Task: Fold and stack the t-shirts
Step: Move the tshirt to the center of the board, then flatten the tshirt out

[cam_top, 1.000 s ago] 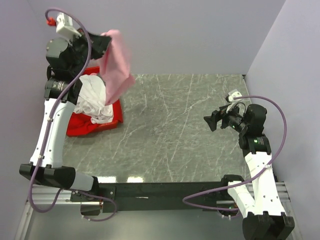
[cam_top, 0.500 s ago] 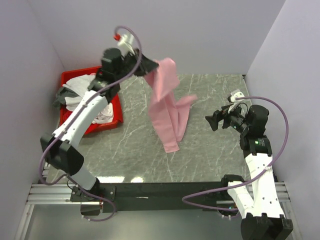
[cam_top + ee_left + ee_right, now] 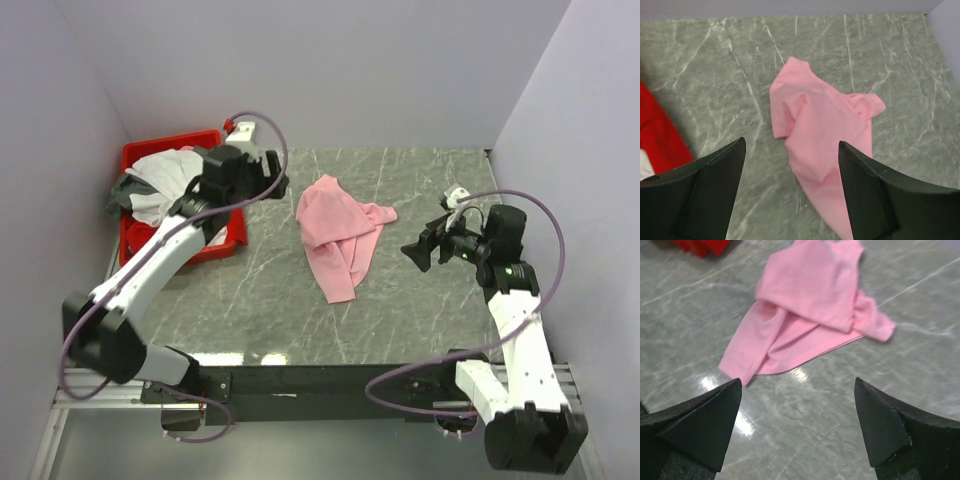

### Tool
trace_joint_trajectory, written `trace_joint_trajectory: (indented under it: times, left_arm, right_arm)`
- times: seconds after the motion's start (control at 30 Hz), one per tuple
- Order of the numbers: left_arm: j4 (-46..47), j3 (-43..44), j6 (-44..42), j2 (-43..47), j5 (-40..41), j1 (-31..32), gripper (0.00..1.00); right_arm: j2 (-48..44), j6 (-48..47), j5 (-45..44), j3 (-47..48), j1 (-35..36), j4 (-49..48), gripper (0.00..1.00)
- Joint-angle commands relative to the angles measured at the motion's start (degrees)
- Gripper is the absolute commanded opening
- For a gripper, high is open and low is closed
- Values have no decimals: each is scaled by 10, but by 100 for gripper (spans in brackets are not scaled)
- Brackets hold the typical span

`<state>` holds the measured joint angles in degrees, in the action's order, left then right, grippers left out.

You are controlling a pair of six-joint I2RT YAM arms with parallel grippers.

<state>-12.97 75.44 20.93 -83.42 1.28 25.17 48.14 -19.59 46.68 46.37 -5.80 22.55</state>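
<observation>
A bin (image 3: pixel 150 146) is holding white and grey tees (image 3: pixel 160 175); a pink tee (image 3: pixel 340 232) is lying on the desk (image 3: pixel 400 320) right of the bin; left hand (image 3: pixel 791 145) and right hand (image 3: pixel 412 250) are gaping, spread.

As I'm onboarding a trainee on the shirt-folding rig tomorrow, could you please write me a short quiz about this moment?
1. True or false: the pink t-shirt lies crumpled on the table, held by neither gripper.
2. Where is the white and grey laundry? A) in the red bin; B) stacked on the table; C) draped over an arm.
3. In one word, what state are the left gripper and right gripper in?
Key: 1 true; 2 A; 3 open.
</observation>
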Motion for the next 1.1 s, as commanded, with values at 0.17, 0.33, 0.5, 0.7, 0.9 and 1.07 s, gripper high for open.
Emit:
trace_joint_trajectory:
  times: [0.17, 0.33, 0.5, 0.7, 0.9, 1.07]
  left_arm:
    - [15, -162, -66, 162, -94, 1, 77]
    - [4, -239, -82, 229, -144, 1, 76]
    - [8, -284, -92, 290, -100, 2, 76]
    - [2, -284, -97, 315, -69, 1, 76]
    - [6, -289, -99, 333, -60, 2, 76]
    - [9, -289, -98, 340, -63, 2, 75]
  right_arm:
    - [170, -47, 11, 52, 75, 82, 92]
    - [258, -50, -11, 66, 155, 96, 88]
    - [331, -34, -51, 71, 258, 72, 86]
    - [433, 13, -86, 109, 311, 48, 77]
    - [471, 48, -139, 123, 326, 23, 74]
    - [503, 63, -143, 136, 332, 20, 73]
